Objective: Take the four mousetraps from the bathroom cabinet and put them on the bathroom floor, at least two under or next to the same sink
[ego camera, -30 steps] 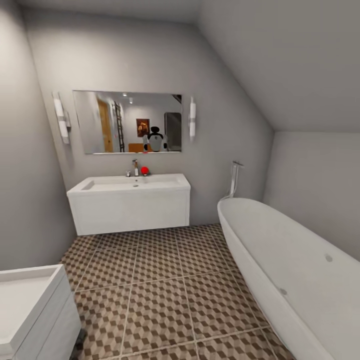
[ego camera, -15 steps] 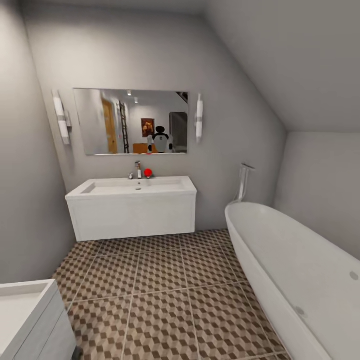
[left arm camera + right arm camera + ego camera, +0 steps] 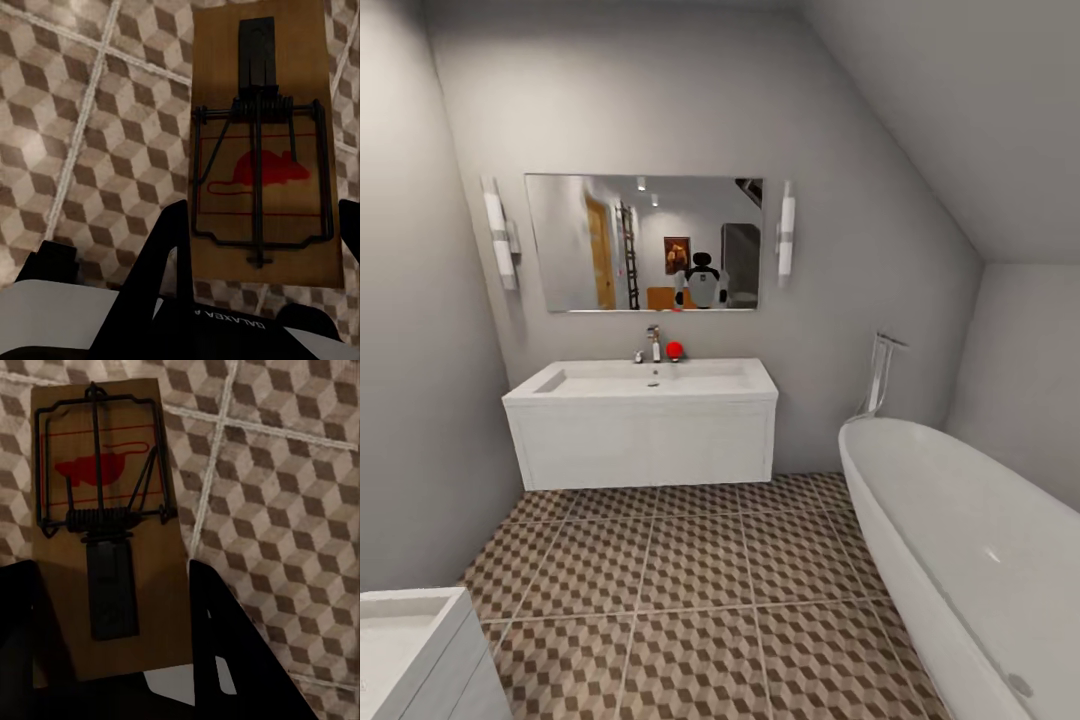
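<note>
Each gripper is carrying one flat brown wooden mousetrap with dark wire parts, the left fingers [image 3: 161, 259] clamping one [image 3: 262, 142] and the right fingers [image 3: 225, 637] the other [image 3: 105, 510], above the cube-patterned tiled bathroom floor [image 3: 690, 590], so the robot is likely needing to approach the wide white rectangular sink [image 3: 650, 382] and lower them beside it.

2 wooden mousetraps [image 3: 262, 142] [image 3: 105, 532], red mouse print, held above cube-tile floor [image 3: 690, 590].

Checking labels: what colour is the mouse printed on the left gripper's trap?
Red, on the brown mousetrap; clearest in the left wrist view.
</note>
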Available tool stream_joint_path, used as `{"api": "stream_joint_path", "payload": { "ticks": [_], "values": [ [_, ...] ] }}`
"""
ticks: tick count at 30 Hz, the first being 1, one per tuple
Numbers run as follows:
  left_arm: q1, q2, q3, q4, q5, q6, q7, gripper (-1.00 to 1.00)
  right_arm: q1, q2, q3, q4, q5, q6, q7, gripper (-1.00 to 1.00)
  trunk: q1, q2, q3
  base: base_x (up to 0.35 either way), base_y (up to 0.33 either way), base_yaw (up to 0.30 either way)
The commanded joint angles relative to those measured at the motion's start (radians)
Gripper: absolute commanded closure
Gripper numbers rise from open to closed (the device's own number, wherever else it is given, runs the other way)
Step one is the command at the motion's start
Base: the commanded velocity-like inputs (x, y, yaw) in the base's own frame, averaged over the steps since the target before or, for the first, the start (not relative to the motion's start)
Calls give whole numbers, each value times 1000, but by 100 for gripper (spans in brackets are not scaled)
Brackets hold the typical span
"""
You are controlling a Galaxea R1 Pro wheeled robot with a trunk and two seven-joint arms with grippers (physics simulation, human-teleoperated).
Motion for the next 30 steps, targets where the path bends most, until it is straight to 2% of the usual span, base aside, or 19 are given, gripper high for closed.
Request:
{"api": "stream_joint_path", "payload": {
  "ticks": [1, 10, 30],
  "values": [
    [-1, 0, -6, 0, 11, 5, -3, 100, -1, 0, 6, 2, 0, 2, 2, 100, 1, -1, -1, 324, 0, 273],
    [-1, 0, -6, 0, 11, 5, -3, 100, -1, 0, 6, 2, 0, 0, 2, 100, 1, -1, -1, 324, 0, 244],
    [-1, 0, -6, 0, 11, 5, -3, 100, -1, 0, 6, 2, 5, 1, 2, 100, 1, -1, -1, 324, 0, 17]
  ]
}}
